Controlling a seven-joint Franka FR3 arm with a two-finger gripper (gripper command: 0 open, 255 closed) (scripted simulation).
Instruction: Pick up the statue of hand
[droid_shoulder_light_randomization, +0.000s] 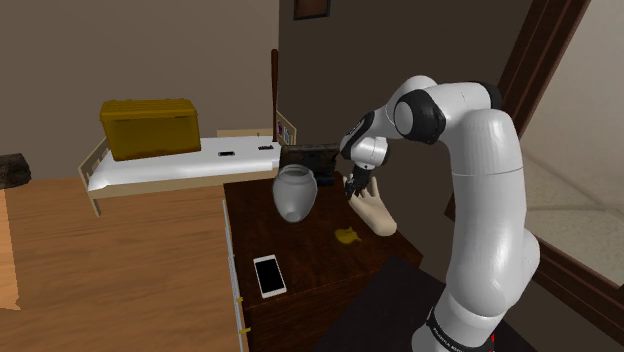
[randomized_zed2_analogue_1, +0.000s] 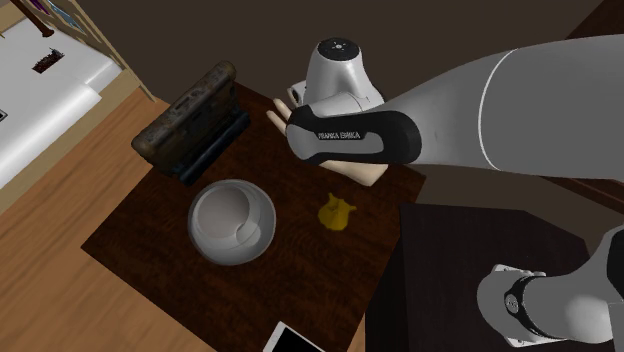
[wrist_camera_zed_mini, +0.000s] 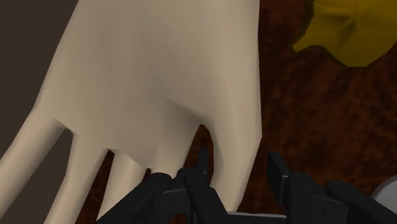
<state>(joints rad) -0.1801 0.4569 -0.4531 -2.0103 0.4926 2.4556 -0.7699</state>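
The statue of hand (droid_shoulder_light_randomization: 375, 212) is a pale beige hand lying on the dark wooden table (droid_shoulder_light_randomization: 310, 262), fingers toward the arm's wrist. In the shoulder view my black gripper (droid_shoulder_light_randomization: 357, 186) comes down onto its finger end. In the wrist view the gripper (wrist_camera_zed_mini: 240, 160) is open around the statue's thumb, with one black fingertip (wrist_camera_zed_mini: 201, 159) in the gap between two statue fingers and the other on the outer side of the edge finger. From the second exterior view, the arm's wrist covers most of the statue (randomized_zed2_analogue_1: 366, 172).
A round grey-white vase (droid_shoulder_light_randomization: 295, 192) stands on the table beside the statue. A small yellow object (droid_shoulder_light_randomization: 346, 236) lies near the statue's wrist end and a white phone (droid_shoulder_light_randomization: 268, 274) near the table's front. A dark flat item (randomized_zed2_analogue_1: 190, 115) stands behind the vase.
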